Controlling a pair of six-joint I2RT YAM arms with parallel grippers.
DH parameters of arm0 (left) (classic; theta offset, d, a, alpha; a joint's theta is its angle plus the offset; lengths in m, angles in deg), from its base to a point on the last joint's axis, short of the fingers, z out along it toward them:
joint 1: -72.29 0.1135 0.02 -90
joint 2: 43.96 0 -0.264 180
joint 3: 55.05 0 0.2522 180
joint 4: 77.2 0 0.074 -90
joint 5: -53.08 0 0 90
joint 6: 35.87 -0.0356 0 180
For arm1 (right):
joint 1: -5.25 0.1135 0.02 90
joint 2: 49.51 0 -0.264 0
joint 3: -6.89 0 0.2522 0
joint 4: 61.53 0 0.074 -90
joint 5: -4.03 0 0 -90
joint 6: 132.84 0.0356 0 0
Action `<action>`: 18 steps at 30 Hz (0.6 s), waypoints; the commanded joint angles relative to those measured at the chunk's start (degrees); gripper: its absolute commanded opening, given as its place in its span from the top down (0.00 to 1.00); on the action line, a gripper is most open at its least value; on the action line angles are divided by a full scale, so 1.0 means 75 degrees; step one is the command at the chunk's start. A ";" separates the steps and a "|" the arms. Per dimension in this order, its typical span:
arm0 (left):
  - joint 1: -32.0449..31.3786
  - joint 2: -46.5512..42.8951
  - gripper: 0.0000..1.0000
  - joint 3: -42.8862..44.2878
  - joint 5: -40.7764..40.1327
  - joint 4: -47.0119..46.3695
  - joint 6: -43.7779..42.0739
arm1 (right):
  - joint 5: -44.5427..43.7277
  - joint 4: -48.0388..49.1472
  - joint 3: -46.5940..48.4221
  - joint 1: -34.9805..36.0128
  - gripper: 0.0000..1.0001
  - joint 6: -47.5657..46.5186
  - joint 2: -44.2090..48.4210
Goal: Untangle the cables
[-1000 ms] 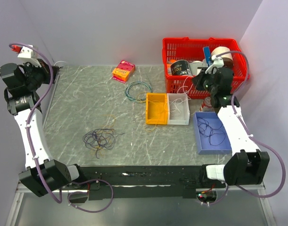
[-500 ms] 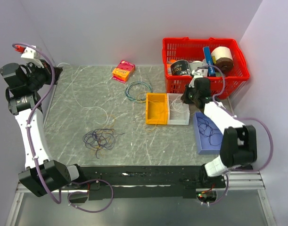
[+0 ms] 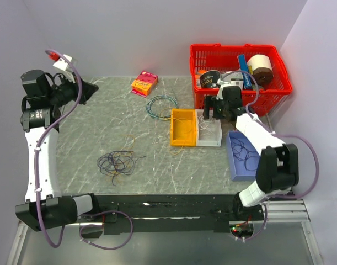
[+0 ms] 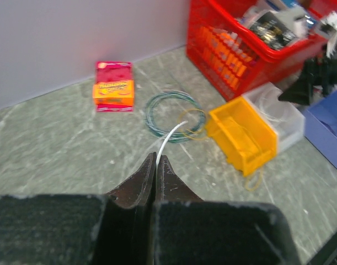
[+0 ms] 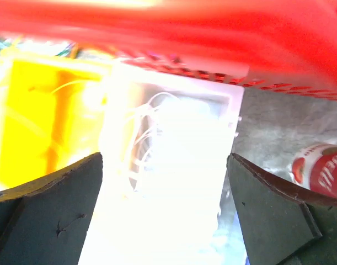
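Judging the sorting as partway through: seeing white strands lying in the white bin (image 3: 209, 144) and dark ones in the blue bin (image 3: 251, 178), while leaving the cables (image 3: 116, 163) bunched in one knot at seven o'clock on the table (image 3: 102, 127). Pinching a single white strand (image 4: 171, 134) in the closed left gripper (image 4: 157, 160) at ten o'clock. Hovering the right gripper (image 5: 164, 160), fingers spread wide, over the white bin at two o'clock. Counting three bins including the yellow bin (image 3: 183, 143), one red basket (image 3: 234, 47), one green coil (image 4: 148, 116), one pink box (image 3: 144, 83), and two grippers.
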 commanded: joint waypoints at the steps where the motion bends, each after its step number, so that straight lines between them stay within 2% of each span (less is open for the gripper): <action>1: -0.0504 -0.0196 0.99 0.0467 0.0462 0.0471 -0.0295 | -0.0465 -0.0306 0.0026 0.0347 0.00 -0.0321 0.1316; 5: -0.0961 -0.0172 0.99 0.0724 0.0532 0.0787 -0.0377 | -0.0677 -0.0259 0.0001 0.0371 0.00 -0.0077 0.2393; 7: -0.1172 -0.0161 0.99 0.0923 0.0626 0.0974 -0.0365 | -0.0223 -0.0178 0.0083 0.0418 0.00 -0.0028 0.2734; 9: -0.1349 -0.0172 0.99 0.1145 0.0848 0.1080 -0.0354 | 0.0804 0.0312 -0.0056 0.0826 0.00 -0.0273 0.3320; 10: -0.1395 -0.0161 0.99 0.1239 0.0930 0.1139 -0.0319 | 0.1136 0.0999 -0.0312 0.1141 0.00 -0.0448 0.3542; 11: -0.1477 -0.0172 0.99 0.1310 0.1035 0.1186 -0.0168 | 0.1441 0.1343 -0.0442 0.1783 0.00 -0.0879 0.3881; 13: -0.1525 -0.0149 0.99 0.1521 0.1106 0.1174 0.0021 | 0.2306 0.1999 -0.0700 0.2489 0.00 -0.1210 0.4094; 14: -0.1560 -0.0149 0.99 0.1591 0.1281 0.1174 0.0068 | 0.2520 0.2583 -0.0748 0.3003 0.00 -0.1316 0.4119; 18: -0.1619 -0.0137 0.99 0.1919 0.1727 0.1233 0.0490 | 0.3037 0.3326 -0.0282 0.3732 0.00 -0.0919 0.3336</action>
